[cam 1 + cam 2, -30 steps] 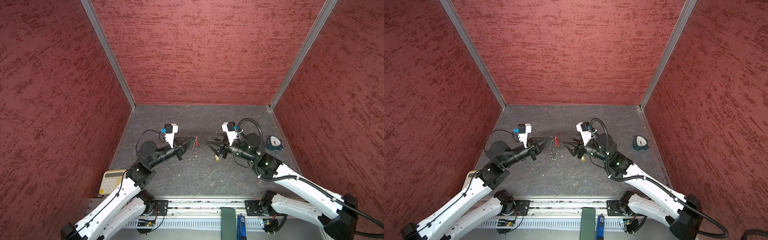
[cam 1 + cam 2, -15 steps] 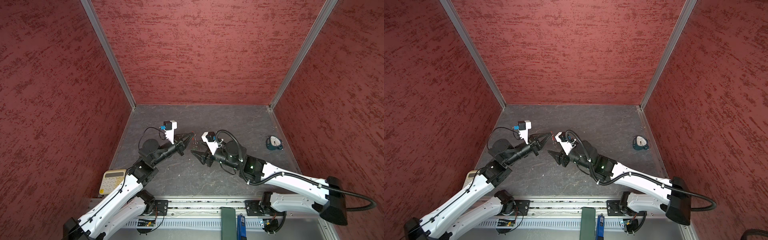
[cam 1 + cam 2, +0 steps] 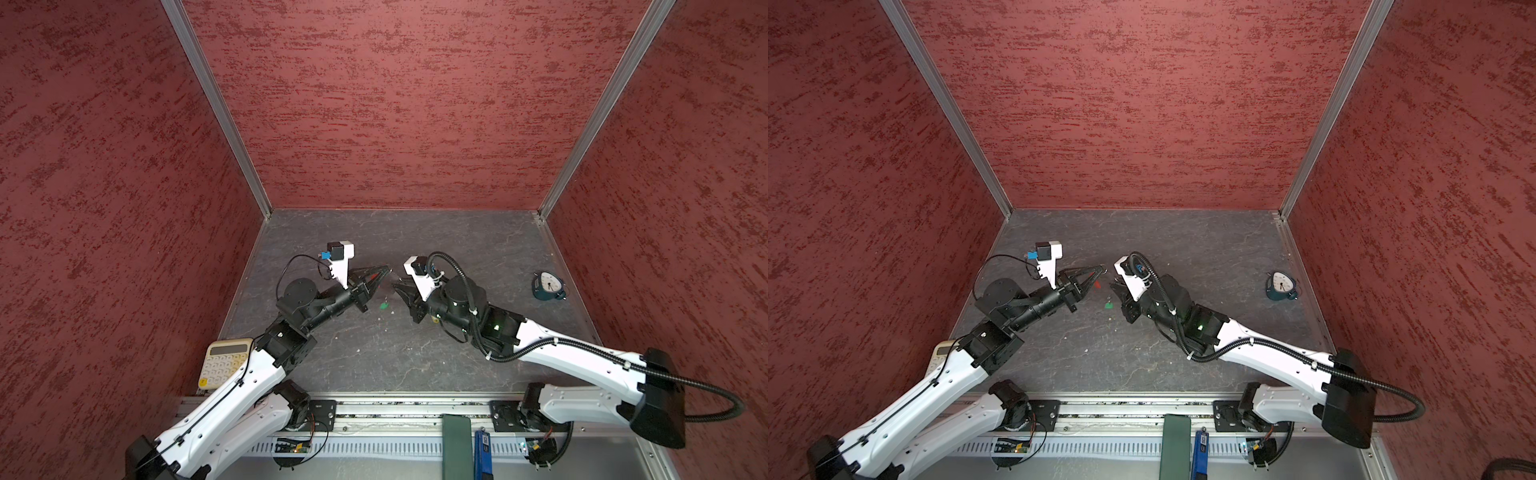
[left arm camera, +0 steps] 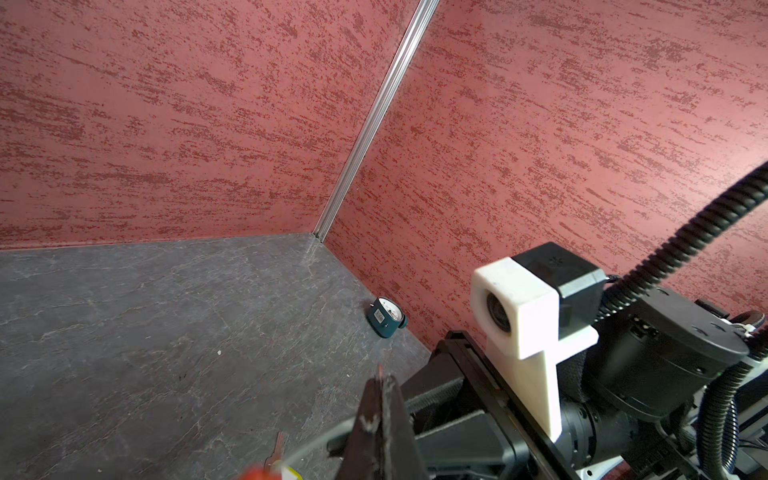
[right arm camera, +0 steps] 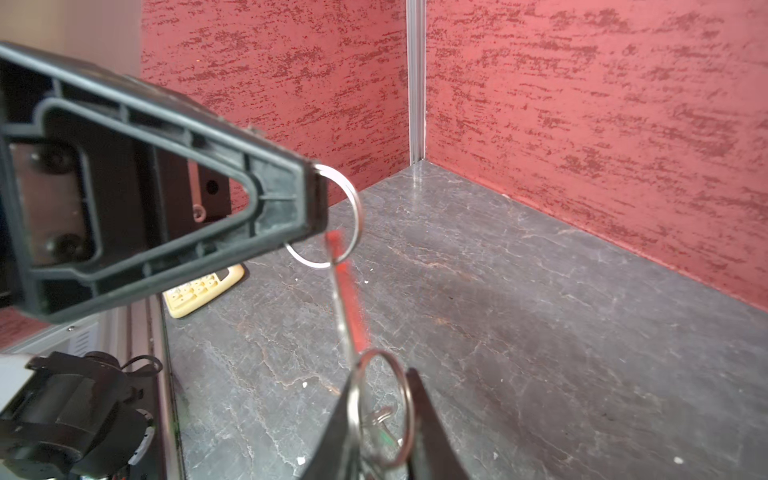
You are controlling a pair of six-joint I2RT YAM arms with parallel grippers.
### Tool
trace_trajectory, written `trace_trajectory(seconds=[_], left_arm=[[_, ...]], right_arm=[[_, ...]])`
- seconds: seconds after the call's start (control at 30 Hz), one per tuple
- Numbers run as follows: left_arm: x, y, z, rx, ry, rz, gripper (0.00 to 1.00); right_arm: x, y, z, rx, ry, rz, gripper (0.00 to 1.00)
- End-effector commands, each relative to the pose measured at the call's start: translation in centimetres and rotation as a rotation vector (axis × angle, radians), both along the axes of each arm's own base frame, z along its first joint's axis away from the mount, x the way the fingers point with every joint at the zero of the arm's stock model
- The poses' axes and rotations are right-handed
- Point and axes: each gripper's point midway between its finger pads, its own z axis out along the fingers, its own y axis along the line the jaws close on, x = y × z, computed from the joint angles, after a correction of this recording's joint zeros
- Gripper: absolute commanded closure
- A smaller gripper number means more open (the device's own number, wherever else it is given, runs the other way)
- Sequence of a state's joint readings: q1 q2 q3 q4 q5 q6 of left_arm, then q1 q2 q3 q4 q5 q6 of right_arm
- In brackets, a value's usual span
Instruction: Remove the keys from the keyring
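My left gripper (image 3: 388, 270) (image 4: 380, 376) is shut on a silver ring (image 5: 356, 203) of the keyring. The keyring's wire and red sleeve (image 5: 347, 282) (image 3: 1097, 284) run from that ring to a second silver ring (image 5: 380, 352). My right gripper (image 5: 384, 374) (image 3: 395, 284) is closing on this second ring, tip to tip with the left one. A green key (image 3: 384, 306) (image 3: 1108, 306) shows below and between the two grippers. I cannot tell whether it hangs or lies on the floor. A yellow key (image 3: 435, 320) peeks out under my right wrist.
A cream calculator (image 3: 222, 363) (image 5: 203, 289) lies at the front left beside my left arm. A teal dial clock (image 3: 548, 286) (image 4: 386, 318) sits by the right wall. Red walls close in the grey floor (image 3: 395, 357) on three sides.
My right gripper has swung left, away from the yellow key, up to the left gripper's tip. Its jaws are closing on a ring. The left gripper stays shut and has shifted slightly.
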State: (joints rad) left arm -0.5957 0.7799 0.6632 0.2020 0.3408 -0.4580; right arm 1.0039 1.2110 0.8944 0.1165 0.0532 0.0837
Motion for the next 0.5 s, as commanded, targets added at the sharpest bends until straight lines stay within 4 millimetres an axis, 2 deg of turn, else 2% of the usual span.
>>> trace_trajectory(seconds=[0.0, 0.1, 0.17, 0.23, 0.3, 0.37, 0.47], left_arm=[[-0.8, -0.1, 2.3, -0.036, -0.050, -0.028, 1.00], [-0.9, 0.0, 2.2, -0.031, -0.043, -0.024, 1.00], [-1.0, 0.2, 2.0, -0.025, -0.042, -0.021, 0.82], [-1.2, 0.4, 1.7, -0.013, -0.038, -0.019, 0.54], [-1.4, 0.5, 1.3, 0.001, -0.037, -0.020, 0.37], [-1.5, 0.6, 0.7, 0.016, -0.030, -0.018, 0.31], [-2.0, 0.4, -0.1, 0.033, -0.018, -0.044, 0.26]], right_arm=[[-0.1, 0.4, 2.8, 0.074, -0.032, 0.047, 0.91], [0.1, -0.3, 3.1, 0.090, -0.017, 0.058, 0.99], [0.1, -1.0, 3.4, 0.101, -0.007, 0.073, 1.00], [0.0, -1.8, 3.7, 0.112, 0.012, 0.099, 1.00], [-0.4, -2.3, 3.7, 0.114, 0.039, 0.151, 1.00], [-1.0, -2.8, 3.8, 0.120, 0.064, 0.202, 1.00], [-1.8, -3.6, 4.3, 0.151, 0.100, 0.271, 1.00]])
